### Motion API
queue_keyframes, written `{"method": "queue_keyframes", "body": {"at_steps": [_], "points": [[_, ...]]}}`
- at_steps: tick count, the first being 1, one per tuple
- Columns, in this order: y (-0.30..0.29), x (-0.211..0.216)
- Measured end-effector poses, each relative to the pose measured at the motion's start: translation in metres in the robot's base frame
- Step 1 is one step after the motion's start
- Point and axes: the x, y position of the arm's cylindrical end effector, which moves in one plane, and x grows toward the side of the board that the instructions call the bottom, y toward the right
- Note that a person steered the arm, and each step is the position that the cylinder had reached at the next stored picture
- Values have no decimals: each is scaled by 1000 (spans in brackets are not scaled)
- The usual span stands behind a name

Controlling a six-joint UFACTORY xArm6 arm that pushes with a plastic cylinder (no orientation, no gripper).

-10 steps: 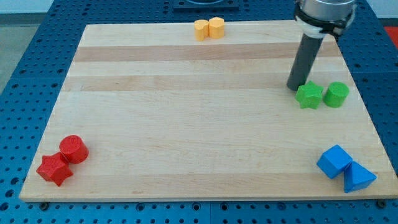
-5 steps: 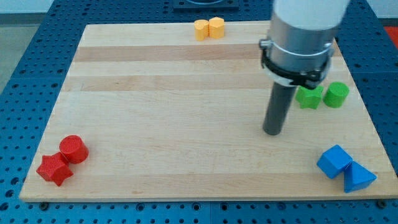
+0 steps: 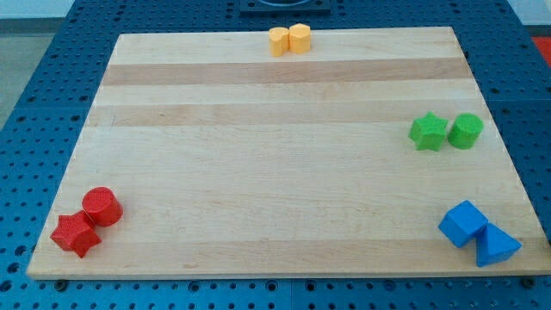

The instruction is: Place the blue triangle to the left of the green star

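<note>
The blue triangle (image 3: 496, 245) lies at the view's bottom right corner of the wooden board (image 3: 275, 172), touching a blue cube (image 3: 463, 223) on its upper left. The green star (image 3: 428, 132) sits at the view's right side, well above the blue blocks, with a green cylinder (image 3: 466, 130) just to its right. My tip and the arm do not show in the view.
Two yellow blocks (image 3: 288, 40) sit together at the view's top edge of the board. A red cylinder (image 3: 102, 207) and a red star (image 3: 74, 234) sit together at the view's bottom left corner.
The arm moved from beside the green star down and to the view's left, then left the view altogether. No block has moved.
</note>
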Motion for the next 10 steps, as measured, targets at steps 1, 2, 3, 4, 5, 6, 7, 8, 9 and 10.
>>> {"method": "queue_keyframes", "body": {"at_steps": [1, 2, 3, 4, 5, 6, 7, 8, 9, 10], "points": [[-11, 0], [-33, 2], [-50, 3], [-68, 3], [-91, 3], [-119, 3], [-150, 3], [-179, 3], [-216, -8], [-223, -35]]}}
